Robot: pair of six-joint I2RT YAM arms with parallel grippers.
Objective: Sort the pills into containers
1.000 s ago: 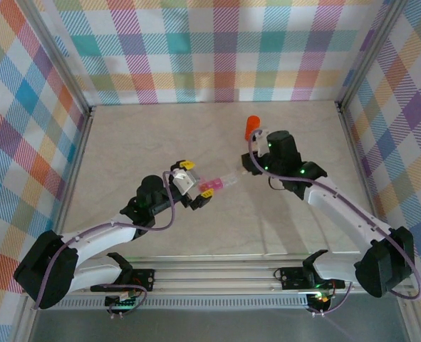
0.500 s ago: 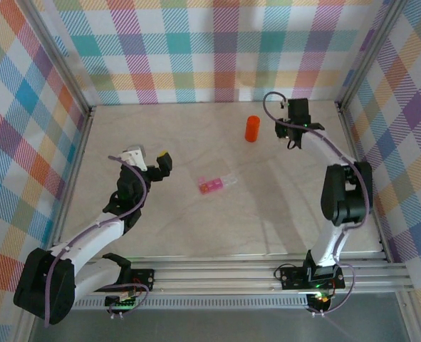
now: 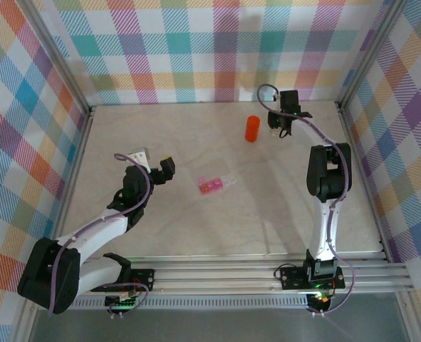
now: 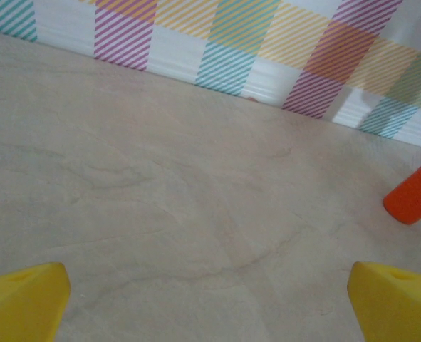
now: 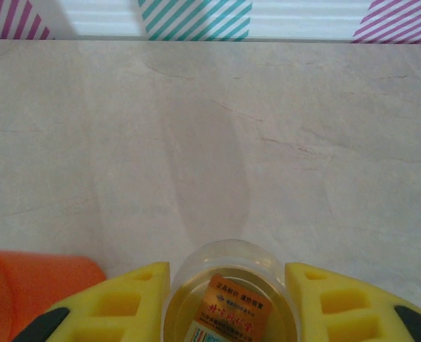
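Note:
The pink pill box (image 3: 211,185), flat with a clear end, lies alone mid-table. The pills are hidden from me. An orange bottle (image 3: 252,128) stands upright near the back wall; it also shows in the wrist views (image 4: 417,196) (image 5: 32,285). My right gripper (image 3: 276,122) (image 5: 228,292) is just right of that bottle, shut on a small clear round bottle with an orange label (image 5: 228,303). My left gripper (image 3: 153,161) (image 4: 210,306) hovers left of the pill box, open wide over bare table, with nothing between its yellow fingertips (image 4: 25,296).
Checkered walls (image 3: 217,50) close the table in at the back and both sides. A metal rail (image 3: 224,274) runs along the near edge. Bare marbled tabletop (image 3: 196,228) lies between the arms.
Both grippers have left the pill box in the middle. The left one drew back to the left and the right one swung to the back beside the orange bottle.

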